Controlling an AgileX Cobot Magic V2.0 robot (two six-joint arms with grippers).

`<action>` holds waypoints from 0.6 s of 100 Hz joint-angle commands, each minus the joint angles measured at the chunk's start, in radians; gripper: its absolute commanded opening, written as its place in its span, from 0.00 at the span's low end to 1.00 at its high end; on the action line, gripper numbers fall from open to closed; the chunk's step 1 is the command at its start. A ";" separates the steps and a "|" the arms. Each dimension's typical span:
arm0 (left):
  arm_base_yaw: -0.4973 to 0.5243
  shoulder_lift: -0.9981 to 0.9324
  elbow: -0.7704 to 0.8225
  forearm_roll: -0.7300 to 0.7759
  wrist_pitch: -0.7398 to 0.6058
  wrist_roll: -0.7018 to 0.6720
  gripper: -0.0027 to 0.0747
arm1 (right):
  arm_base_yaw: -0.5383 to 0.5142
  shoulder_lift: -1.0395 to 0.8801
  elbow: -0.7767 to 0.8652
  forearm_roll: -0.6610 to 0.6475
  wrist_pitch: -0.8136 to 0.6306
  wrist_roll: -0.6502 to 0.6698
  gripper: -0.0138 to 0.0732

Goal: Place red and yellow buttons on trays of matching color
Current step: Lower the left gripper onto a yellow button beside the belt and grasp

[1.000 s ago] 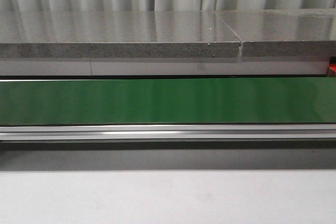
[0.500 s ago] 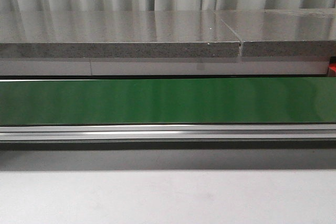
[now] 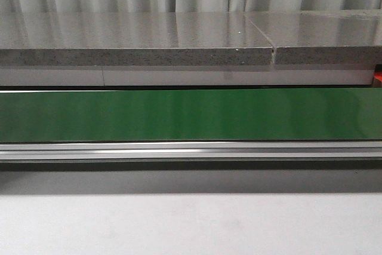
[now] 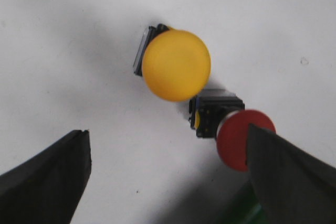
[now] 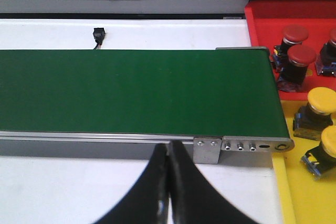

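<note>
Several red buttons (image 5: 295, 56) sit in the red tray (image 5: 257, 19) and yellow buttons (image 5: 320, 103) in the yellow tray (image 5: 304, 203), both at the conveyor's (image 5: 136, 90) right end. One yellow button (image 4: 176, 65) and one red button (image 4: 239, 137) remain on the white table (image 4: 79, 51), touching, beneath the left gripper (image 4: 168, 177), jaws spread; the right gripper (image 5: 168, 182) is closed, empty

I see a yellow button (image 4: 177, 65) and a red button (image 4: 239, 137) lying close together on the white tabletop. More red ones sit in the red tray (image 5: 262, 24), yellow ones in the yellow tray (image 5: 304, 192).
</note>
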 commanded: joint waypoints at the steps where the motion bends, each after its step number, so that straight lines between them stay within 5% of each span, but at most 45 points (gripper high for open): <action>1: 0.002 -0.019 -0.064 -0.016 -0.036 -0.036 0.79 | 0.000 0.008 -0.023 -0.005 -0.060 -0.004 0.08; 48: 0.002 0.114 -0.170 -0.023 -0.034 -0.080 0.79 | 0.000 0.008 -0.023 -0.005 -0.062 -0.004 0.08; 60: 0.002 0.121 -0.180 -0.023 -0.018 -0.080 0.66 | 0.000 0.008 -0.023 -0.005 -0.062 -0.004 0.08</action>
